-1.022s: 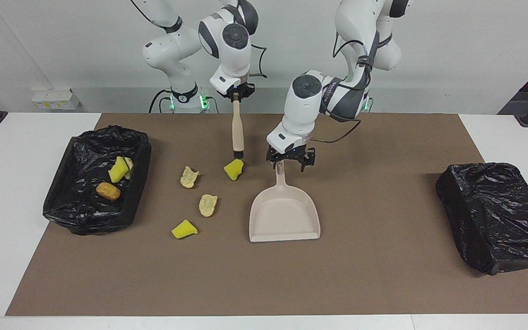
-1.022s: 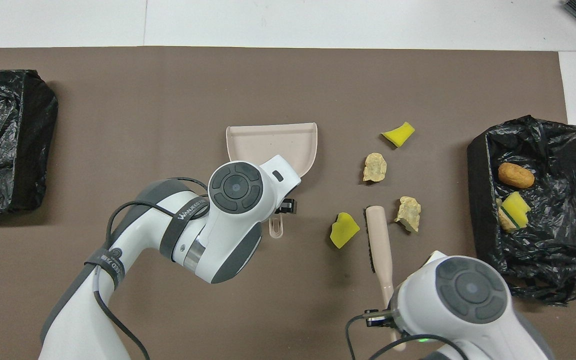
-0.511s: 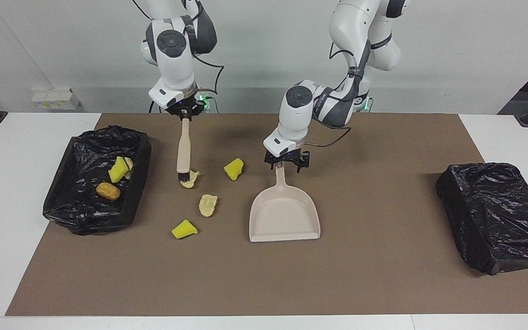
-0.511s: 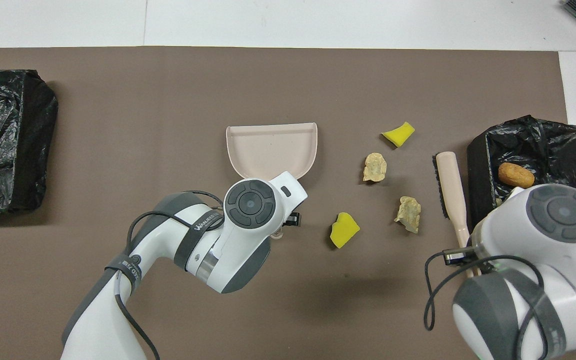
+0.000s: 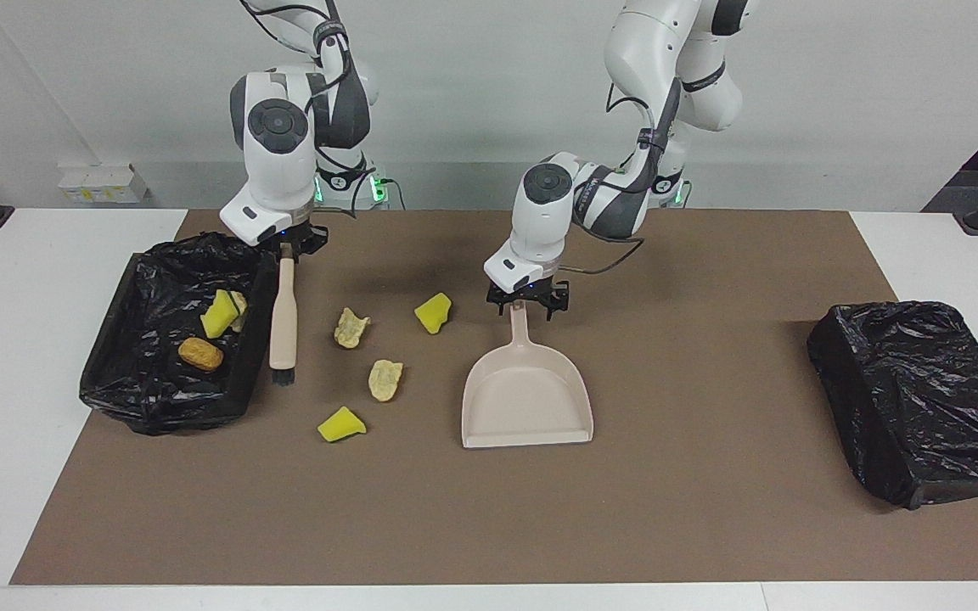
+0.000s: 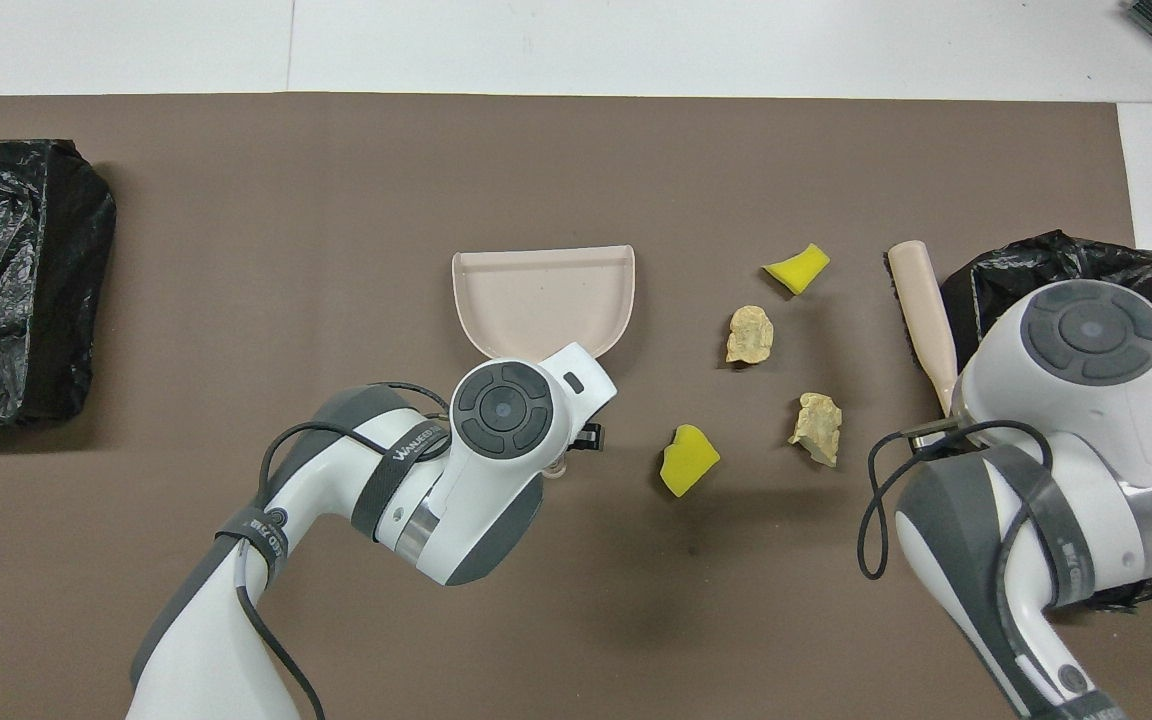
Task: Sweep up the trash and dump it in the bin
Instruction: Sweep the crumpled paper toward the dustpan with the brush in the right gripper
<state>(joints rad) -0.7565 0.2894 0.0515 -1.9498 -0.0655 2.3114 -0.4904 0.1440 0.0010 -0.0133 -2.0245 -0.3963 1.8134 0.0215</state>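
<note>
Clock directions here are read on the facing view.

At 9 o'clock on the mat sits the bin, with some trash already in it: a yellow-green sponge and a bread piece. The main change is next to it. The right hand, clamped on the brush, has swung away from the yellow chunk. It now hangs the brush bristles-down at the bin's 3 o'clock wall.

The swing carried nothing along. Four scraps lie loose on the mat as before: that chunk, two beige bits and another yellow chunk. The brush now stands between the bin and the scraps, so I judge it is lined up to push them toward 3 o'clock.

The empty dustpan lies there, unmoved. At its 12 o'clock the left hand has come down a little at the handle's tip. Its fingers stand apart on either side of the tip, with no grip visible yet. A second bin is at the mat's 3 o'clock edge.

The only readable writing is a word starting "WANJEE" on the left forearm in the overhead view.
</note>
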